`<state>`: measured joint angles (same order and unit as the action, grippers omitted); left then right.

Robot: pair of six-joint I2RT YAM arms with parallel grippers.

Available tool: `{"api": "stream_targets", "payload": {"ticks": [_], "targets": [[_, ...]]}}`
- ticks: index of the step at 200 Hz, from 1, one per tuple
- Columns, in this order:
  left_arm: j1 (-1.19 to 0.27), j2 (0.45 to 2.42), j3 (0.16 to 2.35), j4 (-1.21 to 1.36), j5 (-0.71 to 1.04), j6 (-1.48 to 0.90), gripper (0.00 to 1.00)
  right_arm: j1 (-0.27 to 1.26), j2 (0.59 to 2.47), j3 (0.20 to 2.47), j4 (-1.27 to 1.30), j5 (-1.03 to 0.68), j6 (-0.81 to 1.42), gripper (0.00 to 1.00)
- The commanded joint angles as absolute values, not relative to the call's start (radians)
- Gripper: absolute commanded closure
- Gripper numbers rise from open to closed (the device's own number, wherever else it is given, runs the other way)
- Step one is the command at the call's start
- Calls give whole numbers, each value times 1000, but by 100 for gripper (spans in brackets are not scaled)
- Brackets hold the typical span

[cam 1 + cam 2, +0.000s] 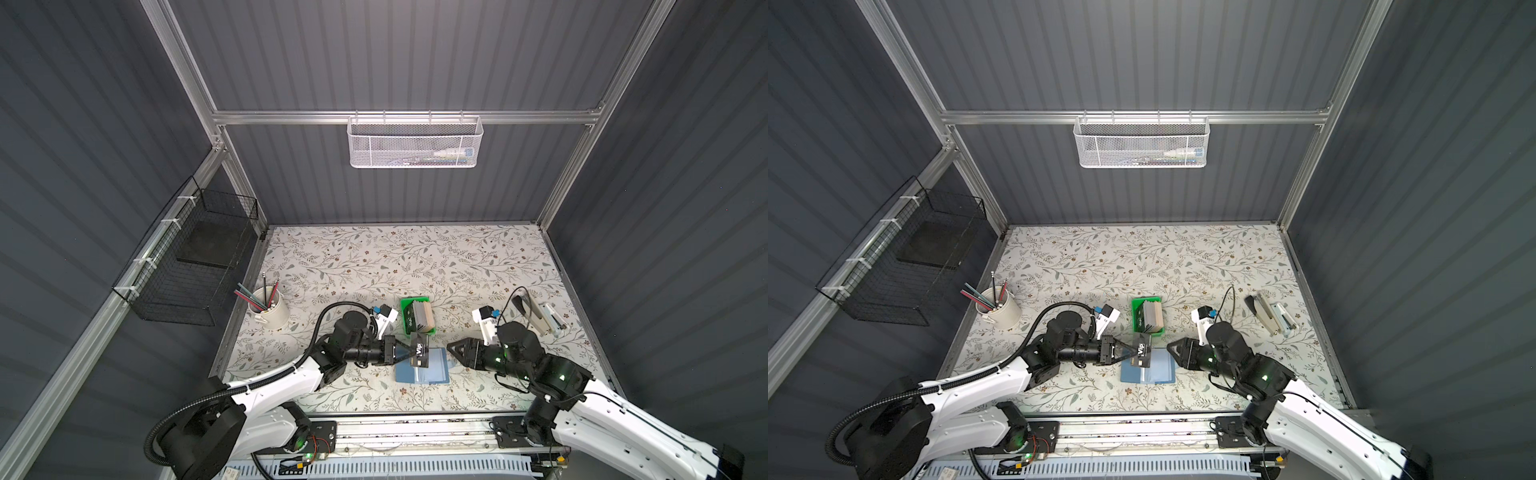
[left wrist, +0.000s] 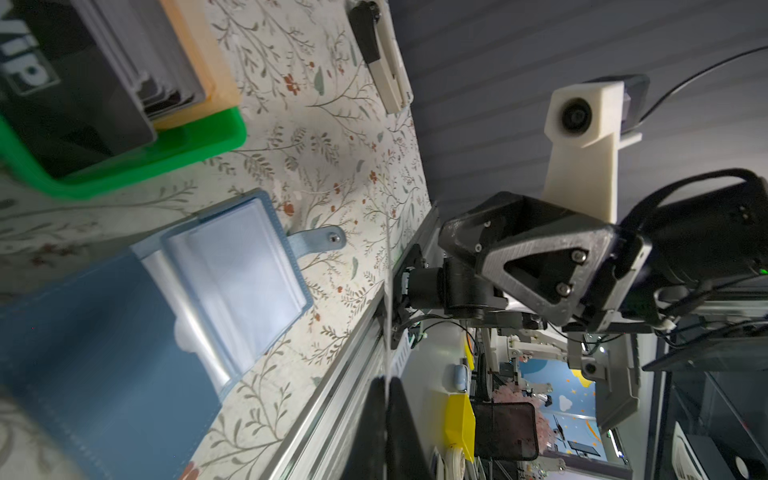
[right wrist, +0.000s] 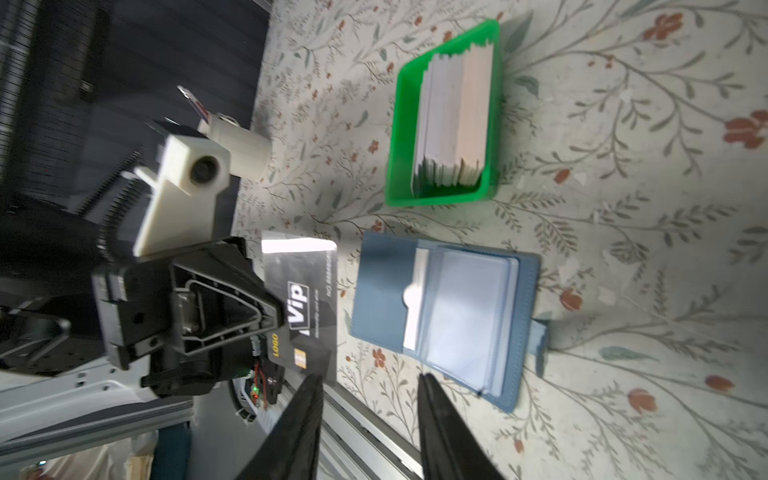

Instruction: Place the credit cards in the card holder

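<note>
Left claw (image 1: 409, 354) pinches VIP card (image 3: 309, 270) by one edge, likely stiff, light, slick; right claw (image 1: 449, 347) jaws apart, empty; holder (image 3: 382, 286) sleeves look floppy.

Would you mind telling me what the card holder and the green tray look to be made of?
The card holder: likely blue leather or imitation, matte, with stitched edges. The green tray: seemingly moulded plastic, with a smooth, glossy rim.
</note>
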<state>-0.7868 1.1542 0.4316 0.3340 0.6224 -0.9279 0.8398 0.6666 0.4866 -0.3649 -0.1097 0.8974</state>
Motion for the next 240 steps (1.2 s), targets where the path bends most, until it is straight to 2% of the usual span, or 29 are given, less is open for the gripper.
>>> {"api": "stream_targets", "payload": {"ticks": [1,51,72,105,240], "targets": [[-790,1145,437,212,547,-865,100,894,718,457,-397,30,936,60],[-798,1229,500,130,499,-809,100,976,896,449,-281,71,959,63],[-801,1242,512,121,482,-803,100,980,960,437,-250,53,961,68],[-803,1250,510,138,469,-816,100,980,1022,425,-219,27,968,68],[-812,1305,469,261,472,-870,100,983,1067,399,-226,33,986,72]]}}
